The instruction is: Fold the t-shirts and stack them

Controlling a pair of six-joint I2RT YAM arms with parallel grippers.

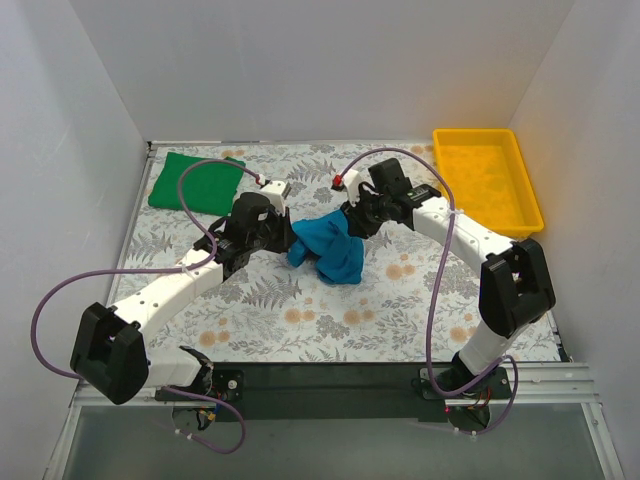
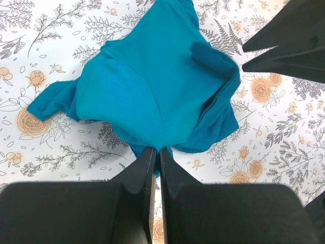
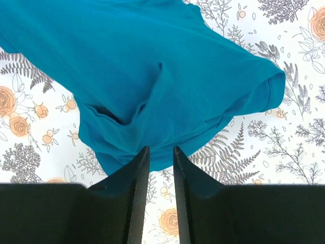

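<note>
The teal-blue t-shirt (image 1: 328,250) is bunched and lifted above the middle of the floral table. My left gripper (image 1: 284,238) is shut on its left edge; in the left wrist view the cloth (image 2: 152,86) hangs from the closed fingertips (image 2: 156,150). My right gripper (image 1: 352,218) is at the shirt's upper right. In the right wrist view its jaws (image 3: 160,148) stand slightly apart with bare table between them, and the shirt (image 3: 152,66) lies just beyond the tips. The green t-shirt (image 1: 195,182) lies folded flat at the far left.
A yellow plastic tray (image 1: 530,200) stands at the far right corner. White walls close the table on three sides. The right gripper's dark fingers (image 2: 289,40) show in the top right of the left wrist view.
</note>
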